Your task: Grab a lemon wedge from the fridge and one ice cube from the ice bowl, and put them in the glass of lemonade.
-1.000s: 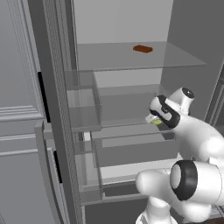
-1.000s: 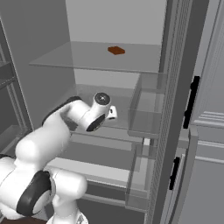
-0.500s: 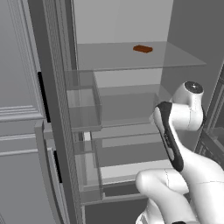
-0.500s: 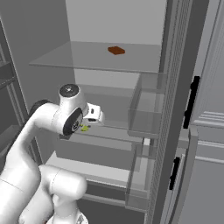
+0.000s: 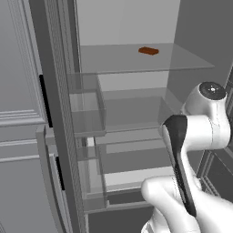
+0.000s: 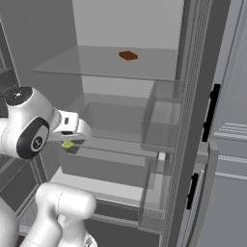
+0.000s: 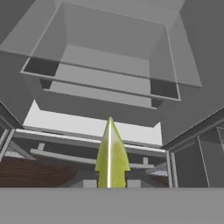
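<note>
The fridge (image 6: 193, 96) stands open, with clear glass shelves (image 5: 136, 63) inside. My gripper (image 6: 71, 143) is shut on the lemon wedge (image 6: 67, 144), a small yellow-green piece, and holds it in front of the lower shelves at the left of the fridge opening. In the hand view the lemon wedge (image 7: 111, 153) stands upright between my fingertips, and my gripper (image 7: 111, 183) faces a glass drawer of the fridge (image 7: 109, 78). The ice bowl, the ice cube and the glass of lemonade are out of view.
A small flat reddish-brown bar (image 5: 148, 50) (image 6: 128, 55) lies on the top glass shelf. Clear door bins (image 5: 86, 113) (image 6: 161, 125) hang on the open fridge door. Panelled grey cabinets (image 5: 18, 91) (image 6: 231, 144) flank the fridge. A brown wood-grain surface (image 7: 26, 170) shows low in the hand view.
The arm has swung and drawn the hand back from the shelves with the lemon wedge still held. In the right base view the hand has moved left and lower.
</note>
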{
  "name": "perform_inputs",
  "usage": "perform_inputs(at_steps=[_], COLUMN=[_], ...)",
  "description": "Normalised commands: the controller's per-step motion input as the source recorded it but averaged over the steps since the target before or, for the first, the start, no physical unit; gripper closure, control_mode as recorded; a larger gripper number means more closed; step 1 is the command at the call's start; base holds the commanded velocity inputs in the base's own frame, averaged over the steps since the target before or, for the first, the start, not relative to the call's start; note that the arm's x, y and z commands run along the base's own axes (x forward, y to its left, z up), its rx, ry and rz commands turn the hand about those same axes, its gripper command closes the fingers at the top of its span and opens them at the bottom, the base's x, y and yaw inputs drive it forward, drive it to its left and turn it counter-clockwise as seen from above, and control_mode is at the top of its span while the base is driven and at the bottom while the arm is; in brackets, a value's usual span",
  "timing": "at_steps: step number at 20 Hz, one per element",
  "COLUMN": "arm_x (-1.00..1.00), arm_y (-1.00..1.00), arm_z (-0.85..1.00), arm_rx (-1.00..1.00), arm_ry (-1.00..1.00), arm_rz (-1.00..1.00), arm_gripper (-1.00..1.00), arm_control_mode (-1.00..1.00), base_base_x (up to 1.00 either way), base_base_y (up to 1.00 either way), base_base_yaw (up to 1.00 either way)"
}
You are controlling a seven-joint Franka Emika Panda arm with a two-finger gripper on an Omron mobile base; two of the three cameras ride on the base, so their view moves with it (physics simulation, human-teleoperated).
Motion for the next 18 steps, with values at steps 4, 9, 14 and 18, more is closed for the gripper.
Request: perform_inputs(at_steps=[4,9,14,18], arm_x=[-0.90,-0.38,0.00,-0.03], arm_y=[0.00,0.01,0.00,0.00], arm_z=[0.12,0.15,0.00,0.00], arm_rx=[0.00,0.00,0.00,0.00], arm_ry=[-0.10,-0.10,0.00,0.00], arm_rz=[0.00,0.00,0.00,0.00], arm_gripper=[1.00,1.00,1.00,1.00], arm_control_mode=[-1.00,-1.00,-1.00,1.00], base_base_x=[0.00,0.00,0.00,-0.23], base_base_y=[0.00,0.00,0.00,0.00], base_base_yaw=[0.00,0.00,0.00,0.00])
